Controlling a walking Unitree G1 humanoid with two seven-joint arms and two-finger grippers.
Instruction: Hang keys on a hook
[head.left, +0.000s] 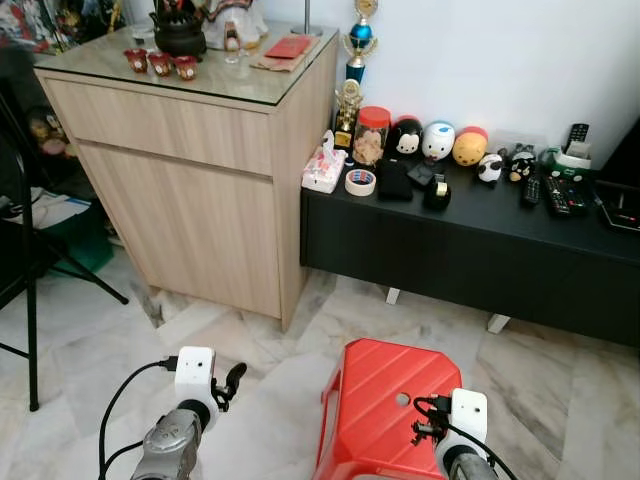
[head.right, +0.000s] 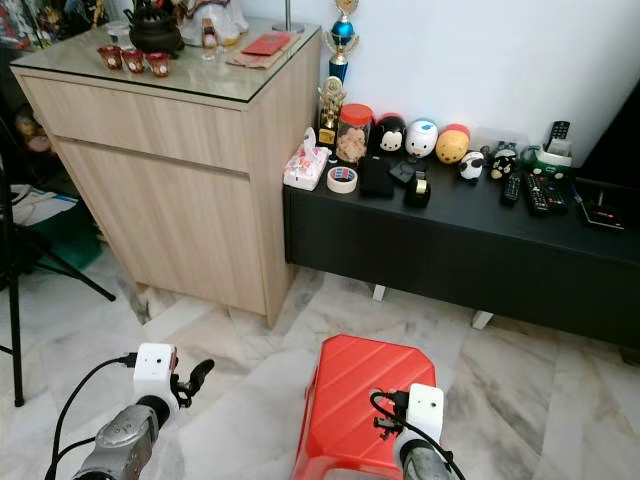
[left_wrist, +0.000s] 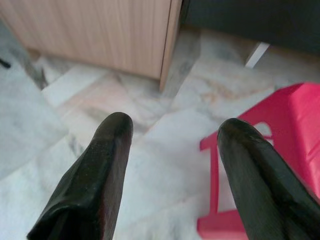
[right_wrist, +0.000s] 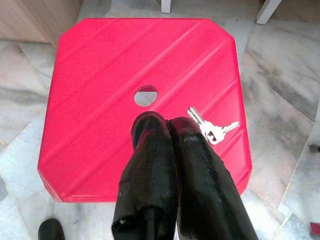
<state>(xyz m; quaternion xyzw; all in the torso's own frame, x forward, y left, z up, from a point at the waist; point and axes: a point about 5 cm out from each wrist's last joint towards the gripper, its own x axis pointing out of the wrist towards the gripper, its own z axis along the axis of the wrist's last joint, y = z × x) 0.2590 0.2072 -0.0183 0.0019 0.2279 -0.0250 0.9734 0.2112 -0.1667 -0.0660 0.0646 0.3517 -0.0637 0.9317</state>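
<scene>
A small bunch of silver keys (right_wrist: 213, 129) lies flat on the top of a red plastic stool (right_wrist: 105, 100), near one corner and a little way from its centre hole. My right gripper (right_wrist: 160, 124) hovers over the stool with its fingers shut together and nothing between them; the keys lie just beside the fingertips. In the eye views the stool (head.left: 380, 400) stands on the floor in front of me, under my right wrist. My left gripper (head.left: 233, 379) is open over bare marble floor left of the stool, its fingers (left_wrist: 112, 145) wide apart.
A tall wooden cabinet (head.left: 190, 200) with a glass top stands ahead on the left. A low black console (head.left: 470, 245) along the white wall carries figurines, tape, a tissue pack and remotes. Black folding chair legs (head.left: 30, 300) stand at far left. Marble floor lies between me and the furniture.
</scene>
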